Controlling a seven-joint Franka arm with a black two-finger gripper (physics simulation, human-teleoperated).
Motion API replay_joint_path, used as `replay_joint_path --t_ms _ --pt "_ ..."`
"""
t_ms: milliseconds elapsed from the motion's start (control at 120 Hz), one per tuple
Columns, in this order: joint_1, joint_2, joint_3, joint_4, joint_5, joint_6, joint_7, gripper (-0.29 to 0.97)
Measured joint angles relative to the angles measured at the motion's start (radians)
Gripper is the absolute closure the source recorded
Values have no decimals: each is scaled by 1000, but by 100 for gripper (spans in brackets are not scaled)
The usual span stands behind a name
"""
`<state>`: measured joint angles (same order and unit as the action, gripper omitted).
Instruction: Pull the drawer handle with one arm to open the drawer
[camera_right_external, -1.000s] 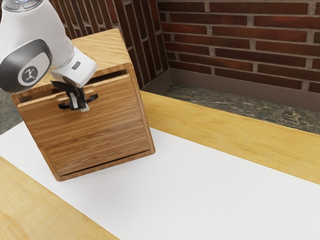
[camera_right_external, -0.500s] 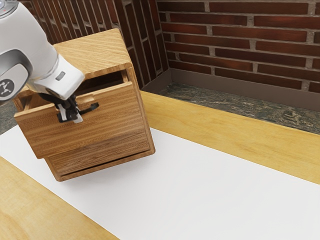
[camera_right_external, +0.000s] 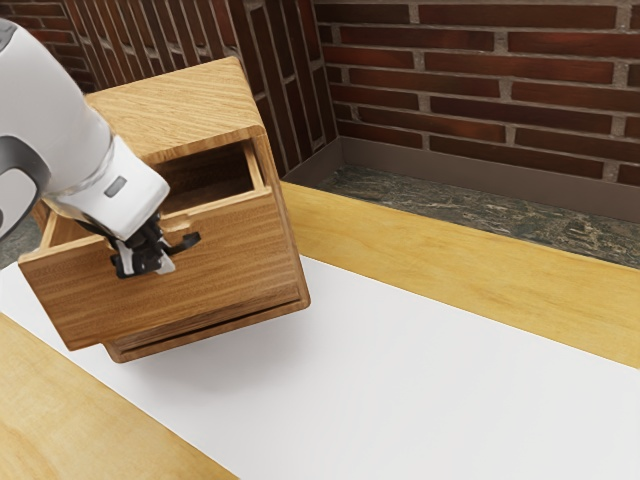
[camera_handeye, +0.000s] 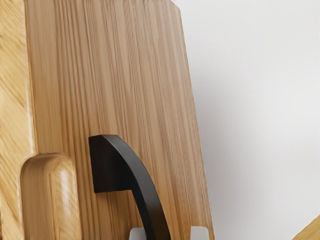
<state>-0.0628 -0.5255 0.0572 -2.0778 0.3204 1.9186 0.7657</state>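
Our black 2-finger gripper (camera_right_external: 143, 260) pinches the curved black drawer handle (camera_handeye: 116, 165), fingers clamped on it from 2 sides so a pull carries. The upper light-wood drawer (camera_right_external: 225, 255) juts partly out of its wooden cabinet (camera_right_external: 190, 100).

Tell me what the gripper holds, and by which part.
The gripper holds the upper drawer by its black handle, clamped on the bar partway along.
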Motion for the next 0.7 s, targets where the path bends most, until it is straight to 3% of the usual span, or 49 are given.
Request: replay_joint_path --t_ms 700 --pt "23 -138 -105 -106 3 -14 -43 78"
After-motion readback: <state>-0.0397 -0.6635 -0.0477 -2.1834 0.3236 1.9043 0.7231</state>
